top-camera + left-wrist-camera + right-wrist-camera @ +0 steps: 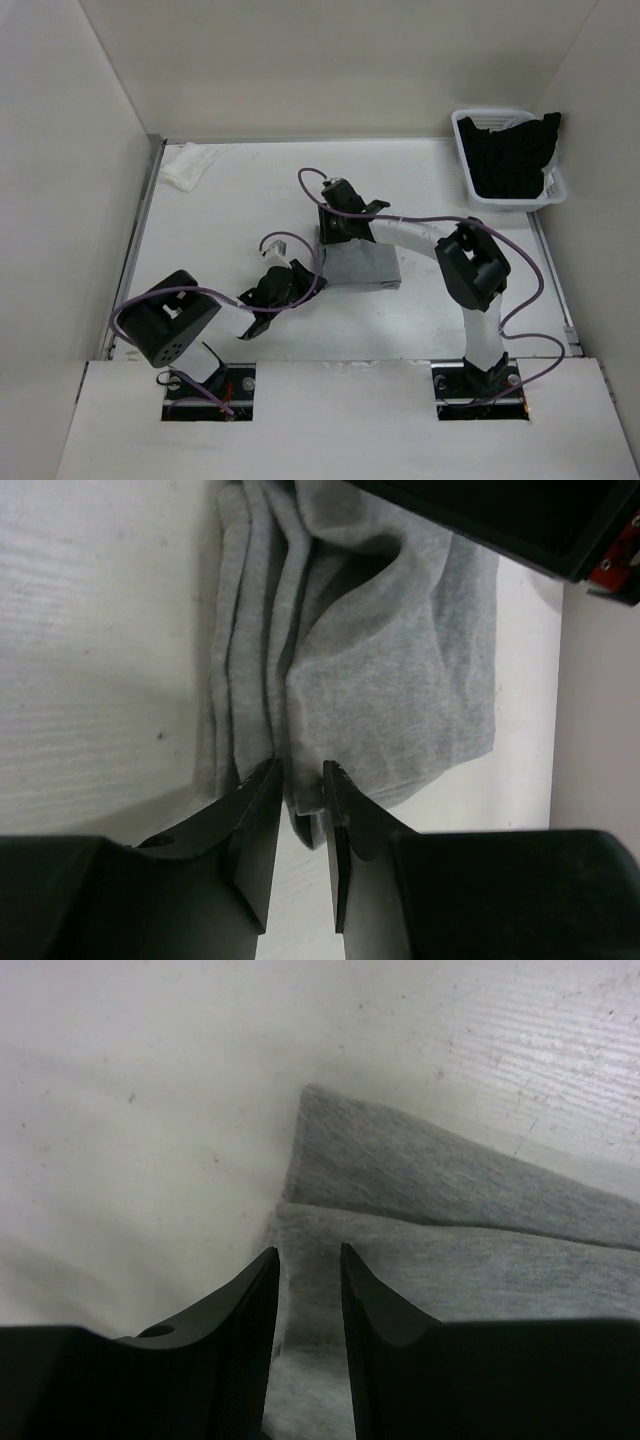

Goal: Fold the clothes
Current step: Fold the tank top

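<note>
The tank top (pixel 360 268) is heathered grey, pale flecks through a mid-grey knit, otherwise plain. The table (pixel 230 220) under it is white with a faint streaked grain and a few dark specks. The left gripper (pixel 300 772) and right gripper (pixel 308 1255) are black. The arms (pixel 405 235) mix white links with black joints, and the cables (pixel 420 218) along them are purple. The basket (pixel 490 117) is white lattice. The garment (pixel 515 155) in it is black, perhaps ribbed. The cloth (pixel 190 163) is white.
</note>
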Controlling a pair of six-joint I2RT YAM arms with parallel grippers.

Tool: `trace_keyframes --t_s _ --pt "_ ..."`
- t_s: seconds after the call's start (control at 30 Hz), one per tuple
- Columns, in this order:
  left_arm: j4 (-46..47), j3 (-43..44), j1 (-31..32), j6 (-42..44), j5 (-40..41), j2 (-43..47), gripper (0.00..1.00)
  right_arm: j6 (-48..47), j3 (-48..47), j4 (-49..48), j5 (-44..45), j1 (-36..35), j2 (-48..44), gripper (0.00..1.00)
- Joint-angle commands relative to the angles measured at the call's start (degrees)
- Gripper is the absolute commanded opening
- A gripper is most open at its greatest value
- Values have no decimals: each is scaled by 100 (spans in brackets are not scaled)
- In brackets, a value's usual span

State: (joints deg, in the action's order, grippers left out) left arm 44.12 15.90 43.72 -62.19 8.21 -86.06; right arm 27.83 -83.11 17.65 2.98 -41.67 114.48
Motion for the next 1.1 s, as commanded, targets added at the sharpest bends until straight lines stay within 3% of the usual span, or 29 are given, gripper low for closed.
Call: trace_keyframes --t_s 0.0,0.2,0.47,0.63,0.83,1.07 --pt "930 -358 105 -372 207 -174 22 -147 -320 151 -26 23 75 36" --pt "2240 -939 62 -566 331 -324 22 -243 -521 221 -26 -3 250 37" --pt "2285 -984 35 -557 243 -306 22 -384 -908 572 440 -109 452 33" --pt "2356 -1098 -97 -566 146 -184 21 -454 -1137 863 475 -196 663 26" --pt "1909 -1379 -509 -382 216 878 20 -498 -1216 907 624 -311 681 30" --pt "-120 -1265 -1125 101 207 3022 22 -586 -1313 986 809 -408 734 32"
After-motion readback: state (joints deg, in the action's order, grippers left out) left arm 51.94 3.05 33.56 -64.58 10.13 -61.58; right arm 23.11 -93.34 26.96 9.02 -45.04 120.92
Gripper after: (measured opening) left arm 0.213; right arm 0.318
